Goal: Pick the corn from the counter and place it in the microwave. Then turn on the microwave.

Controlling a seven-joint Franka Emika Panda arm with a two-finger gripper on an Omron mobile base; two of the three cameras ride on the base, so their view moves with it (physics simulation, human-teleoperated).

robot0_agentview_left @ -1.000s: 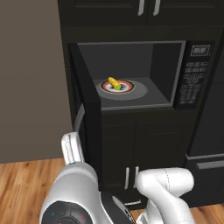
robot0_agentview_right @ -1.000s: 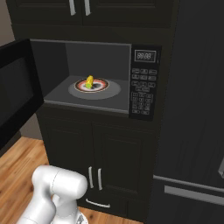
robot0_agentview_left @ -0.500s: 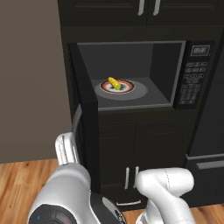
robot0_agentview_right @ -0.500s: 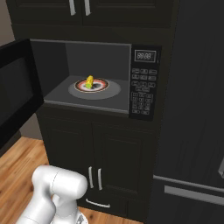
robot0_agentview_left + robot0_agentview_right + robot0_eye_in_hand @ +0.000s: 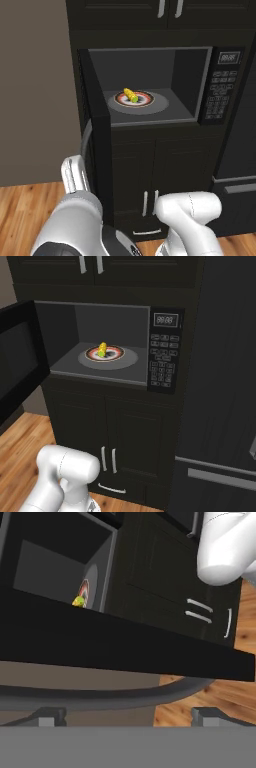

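The corn (image 5: pixel 130 94) is lying on the red-ringed plate (image 5: pixel 146 99) inside the open microwave (image 5: pixel 163 351), while the released fingers (image 5: pixel 50 716) are just short of the door's curved handle (image 5: pixel 125 696) at 6 o'clock in the hand view.

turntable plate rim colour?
Red ring on the turntable plate, dark centre; clearest in the right base view, under the corn.
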